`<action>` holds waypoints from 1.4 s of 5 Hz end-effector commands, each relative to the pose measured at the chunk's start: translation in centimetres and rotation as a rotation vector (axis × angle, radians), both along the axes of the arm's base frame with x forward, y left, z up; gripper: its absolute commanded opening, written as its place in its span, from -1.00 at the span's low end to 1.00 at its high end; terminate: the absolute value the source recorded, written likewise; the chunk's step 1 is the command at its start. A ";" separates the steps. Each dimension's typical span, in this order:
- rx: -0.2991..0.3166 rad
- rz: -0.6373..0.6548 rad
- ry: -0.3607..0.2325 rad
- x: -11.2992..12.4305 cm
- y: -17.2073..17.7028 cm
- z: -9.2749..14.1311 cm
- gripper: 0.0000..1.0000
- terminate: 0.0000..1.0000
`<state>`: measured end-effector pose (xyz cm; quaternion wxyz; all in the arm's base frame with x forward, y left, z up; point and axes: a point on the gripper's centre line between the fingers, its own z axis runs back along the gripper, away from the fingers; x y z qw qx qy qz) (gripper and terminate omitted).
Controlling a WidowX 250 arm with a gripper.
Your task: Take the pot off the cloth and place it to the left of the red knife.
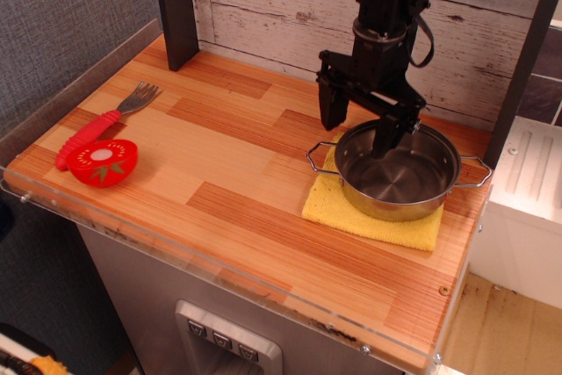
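Note:
The shiny steel pot (pixel 399 177) with two wire loop handles sits on the yellow cloth (pixel 369 217) at the right of the wooden table. My black gripper (pixel 358 127) is open and low over the pot's back-left rim. One finger (pixel 332 110) is outside the wall and the other (pixel 386 136) reaches inside the pot. It holds nothing. The only red-handled utensil (pixel 88 133) lies at the far left; its metal end shows fork tines.
A red tomato-slice toy (pixel 104 162) lies just in front of the utensil. A dark post (pixel 176 6) stands at the back left and another (pixel 520 68) at the right edge. A clear plastic lip (pixel 219 265) runs along the front edge. A plank wall is behind.

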<state>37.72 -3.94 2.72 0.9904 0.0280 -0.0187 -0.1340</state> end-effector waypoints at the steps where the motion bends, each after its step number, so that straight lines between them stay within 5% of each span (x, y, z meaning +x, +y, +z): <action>1: -0.020 -0.028 -0.050 0.3 -0.6 1.7 -1.00 -1.00; 3: -0.050 -0.039 -0.077 -0.5 -1.4 3.0 -1.00 -1.00; 5: -0.220 -0.083 -0.141 -1.5 -3.0 6.8 -1.00 -1.00; 7: -0.293 -0.225 -0.187 -6.9 2.3 10.0 -1.00 -1.00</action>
